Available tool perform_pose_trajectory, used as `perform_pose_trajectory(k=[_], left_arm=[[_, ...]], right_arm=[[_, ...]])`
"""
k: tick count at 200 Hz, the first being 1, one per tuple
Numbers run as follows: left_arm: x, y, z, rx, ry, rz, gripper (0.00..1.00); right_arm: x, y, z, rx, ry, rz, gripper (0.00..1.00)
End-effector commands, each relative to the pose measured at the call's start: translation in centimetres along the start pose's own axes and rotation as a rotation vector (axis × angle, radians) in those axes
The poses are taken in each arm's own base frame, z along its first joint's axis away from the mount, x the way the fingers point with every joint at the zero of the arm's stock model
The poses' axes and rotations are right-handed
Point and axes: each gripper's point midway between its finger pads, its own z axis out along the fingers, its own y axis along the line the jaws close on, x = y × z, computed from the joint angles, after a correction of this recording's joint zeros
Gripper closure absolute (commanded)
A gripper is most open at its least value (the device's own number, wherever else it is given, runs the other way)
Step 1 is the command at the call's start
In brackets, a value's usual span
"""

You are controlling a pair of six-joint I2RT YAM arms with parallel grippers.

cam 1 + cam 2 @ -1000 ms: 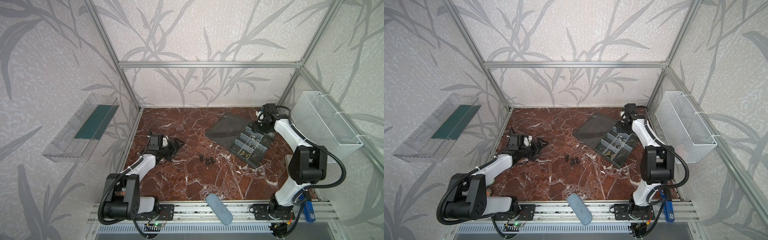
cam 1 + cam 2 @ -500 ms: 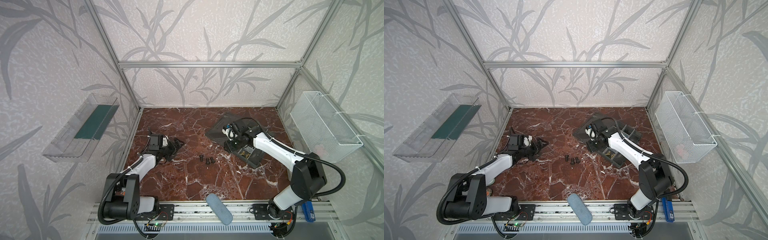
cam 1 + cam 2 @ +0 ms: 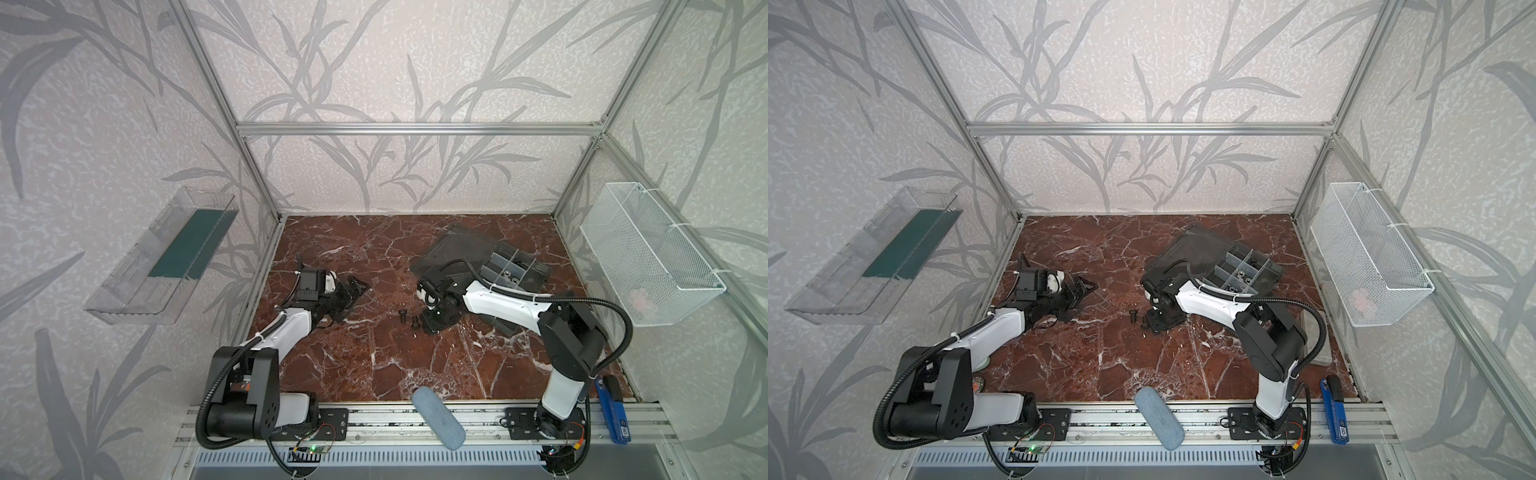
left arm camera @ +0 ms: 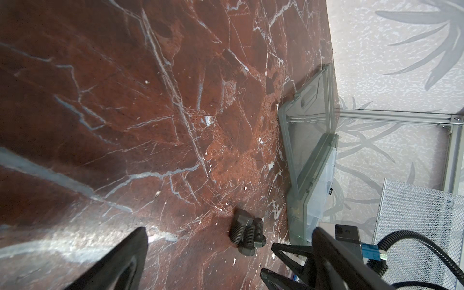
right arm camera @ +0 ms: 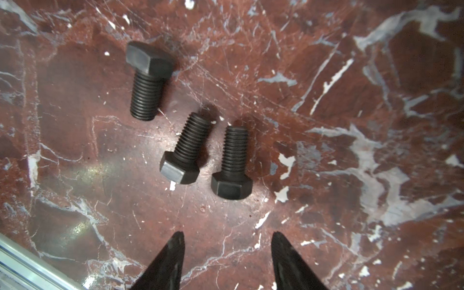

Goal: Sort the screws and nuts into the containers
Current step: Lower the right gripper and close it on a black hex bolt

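Three black hex-head screws [image 5: 185, 150] lie close together on the red marble floor, seen in both wrist views. My right gripper [image 5: 227, 236] hovers just short of them [image 3: 428, 326], open, with nothing between its fingers. Over the floor's left side my left gripper [image 3: 357, 286] [image 4: 228, 232] is open and empty, well apart from the screws. The dark grey organizer with its containers [image 3: 534, 274] [image 3: 1268, 276] stands open at the back right, its lid [image 3: 453, 249] flat behind. Small shiny nuts [image 3: 1241, 274] lie in one compartment.
A white mesh basket [image 3: 648, 257] hangs on the right wall and a clear tray [image 3: 166, 257] on the left wall. A blue-grey oblong pad [image 3: 436, 424] lies across the front rail. A blue tool [image 3: 615, 415] rests at the front right corner.
My right arm swung from over the organizer's far corner down and leftward to the screws, its jaws widening slightly. The left arm has not moved.
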Motion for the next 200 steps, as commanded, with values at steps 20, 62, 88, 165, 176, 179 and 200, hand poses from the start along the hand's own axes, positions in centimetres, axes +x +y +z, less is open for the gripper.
perform_pose_trajectory(k=[20, 62, 88, 165, 176, 179, 200], left_arm=[[-0.2, -0.1, 0.0, 0.008, -0.005, 0.009, 0.0], [-0.2, 0.0, 0.3, 0.011, 0.002, 0.007, 0.01], [-0.2, -0.1, 0.3, 0.012, 0.003, 0.01, 0.0], [-0.2, 0.2, 0.4, 0.006, 0.005, 0.003, 0.0], [-0.2, 0.2, 0.5, 0.004, 0.004, 0.004, 0.01], [-0.3, 0.3, 0.5, 0.004, 0.003, 0.003, 0.0], [-0.2, 0.4, 0.6, 0.002, 0.006, 0.002, 0.0]], right_arm=[[-1.2, 0.1, 0.0, 0.033, -0.014, 0.04, 0.42], [-1.3, 0.3, 0.8, 0.026, 0.0, 0.049, 0.42], [-1.3, 0.0, 1.5, 0.043, 0.008, 0.054, 0.42], [-2.0, -1.3, 2.5, 0.118, -0.015, 0.085, 0.42], [-2.2, -1.4, 2.6, 0.124, -0.02, 0.081, 0.43], [-2.2, -1.4, 2.7, 0.124, -0.02, 0.081, 0.43], [-2.3, -1.4, 3.1, 0.125, -0.013, 0.074, 0.46]])
